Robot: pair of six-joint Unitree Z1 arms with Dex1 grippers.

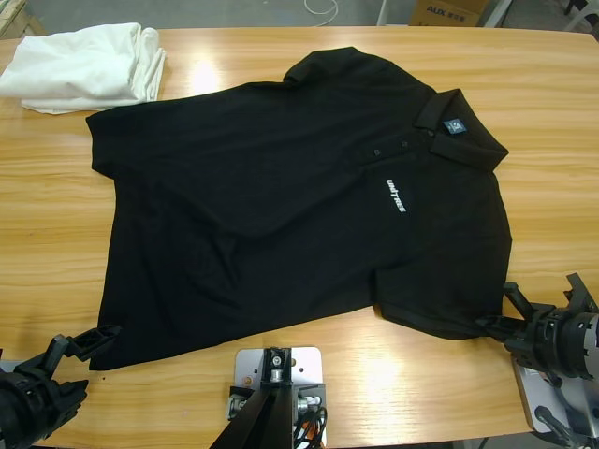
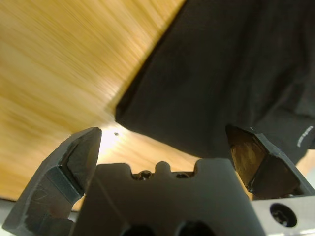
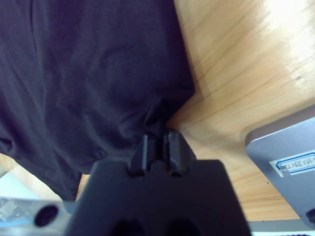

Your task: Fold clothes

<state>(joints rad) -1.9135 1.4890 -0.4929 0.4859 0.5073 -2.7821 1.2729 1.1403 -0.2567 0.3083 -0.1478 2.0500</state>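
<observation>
My right gripper (image 3: 156, 142) is clenched on the shirt's (image 1: 281, 206) sleeve edge; the left gripper (image 2: 167, 147) is spread wide, fingers released, short of the hem corner. The shirt lies flat across the desk (image 1: 543, 112). I'd want the left pinching that corner squarely before lifting together. Chest reads "UNITREE" (image 1: 394, 194); a box (image 1: 447, 11) says "AUX".

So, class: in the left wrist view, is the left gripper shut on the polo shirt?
No: the left gripper is open, its jaws wide apart, short of the black polo shirt's corner.
</observation>
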